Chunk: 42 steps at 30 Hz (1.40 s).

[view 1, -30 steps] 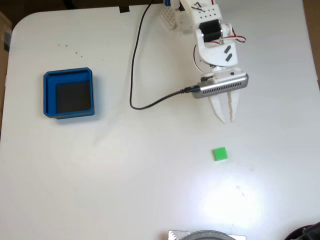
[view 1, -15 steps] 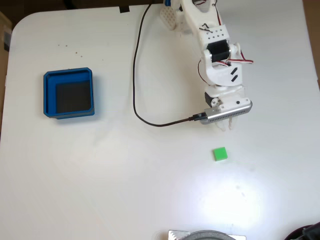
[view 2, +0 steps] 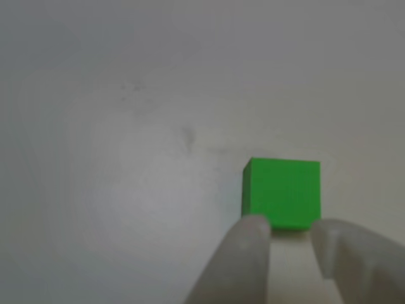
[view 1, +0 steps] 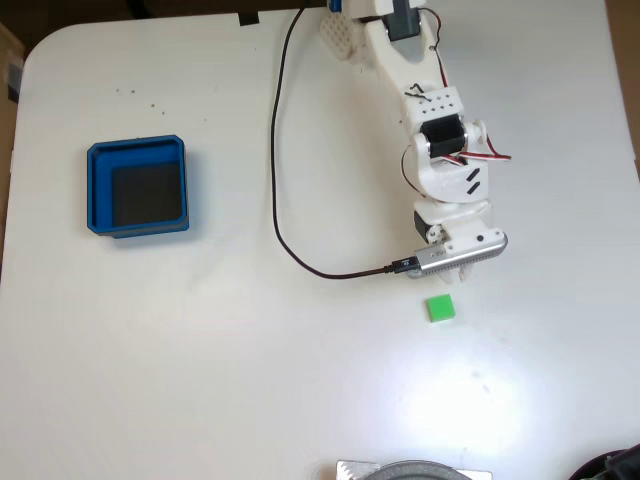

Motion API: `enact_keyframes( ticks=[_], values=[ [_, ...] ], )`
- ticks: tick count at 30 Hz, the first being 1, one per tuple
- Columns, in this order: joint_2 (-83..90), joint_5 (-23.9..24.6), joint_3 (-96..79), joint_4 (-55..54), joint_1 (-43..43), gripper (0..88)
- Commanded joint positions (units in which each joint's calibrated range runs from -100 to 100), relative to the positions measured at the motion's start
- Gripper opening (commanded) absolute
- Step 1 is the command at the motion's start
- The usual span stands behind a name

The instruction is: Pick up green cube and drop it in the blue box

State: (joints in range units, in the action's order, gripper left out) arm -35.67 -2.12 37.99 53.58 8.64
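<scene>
Bright green, the small plain-sided cube rests on the white tabletop, well apart from the square blue tray with a black floor at its 10 o'clock in the fixed view. White two-finger gripper hangs at the cube's 12 o'clock there; in the other view its blurred fingertips stand slightly parted, holding nothing, at the cube's near edge.

Green cube on white table just below arm's camera bar — blue box far left.
</scene>
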Motion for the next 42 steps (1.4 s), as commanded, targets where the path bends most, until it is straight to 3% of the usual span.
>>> enact_keyframes(
  ticks=[1, 18, 42],
  values=[
    [-0.2, -0.2, 8.42, 6.06, -0.32, 3.2],
    [-11.32, -0.2, 22.52, 7.12, -0.32, 3.2],
    [-12.32, -0.2, 22.34, 7.04, -0.93, 3.2]
  ],
)
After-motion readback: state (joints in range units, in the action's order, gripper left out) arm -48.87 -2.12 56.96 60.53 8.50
